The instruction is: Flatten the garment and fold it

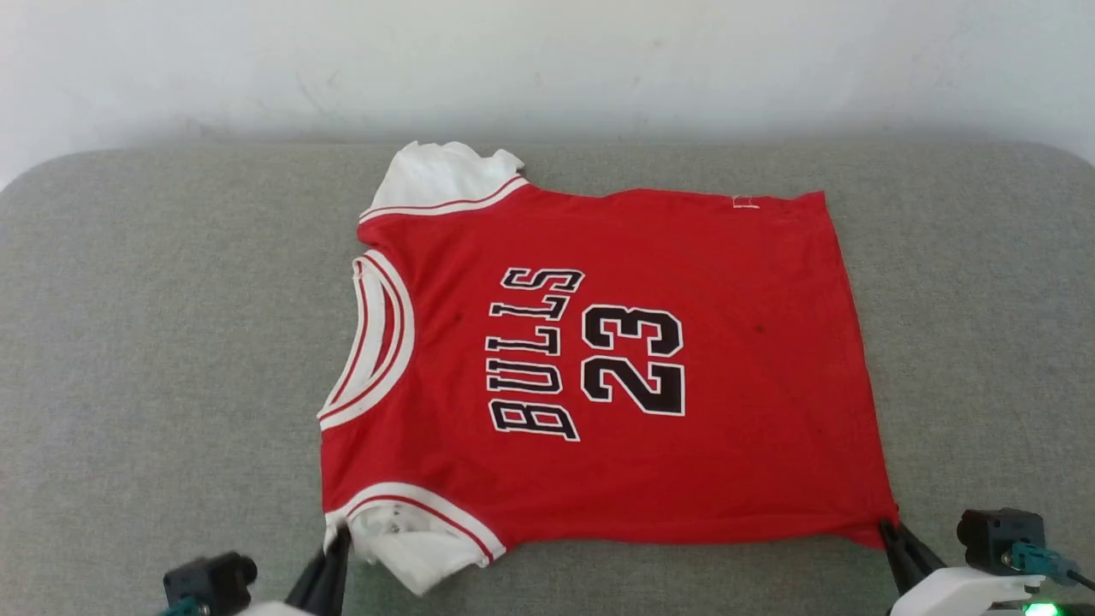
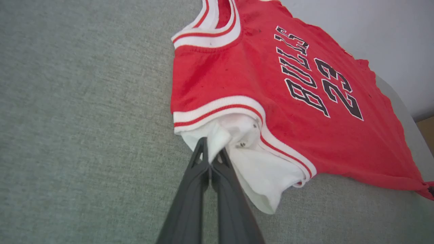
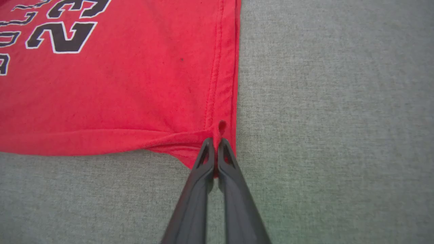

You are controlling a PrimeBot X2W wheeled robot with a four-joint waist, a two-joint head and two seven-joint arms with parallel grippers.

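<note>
The garment is a red jersey with "BULLS 23" in black, spread flat on the grey surface, collar to the left and hem to the right. One white sleeve lies at the far left, the other at the near left. My left gripper is shut on the near white sleeve; in the left wrist view the left gripper pinches a fold of that sleeve. My right gripper is shut on the near hem corner; in the right wrist view the right gripper clamps that red corner.
The grey fabric surface extends well beyond the jersey on the left, right and near sides. A pale wall rises right behind the surface's far edge. The surface's corners at far left and far right are rounded.
</note>
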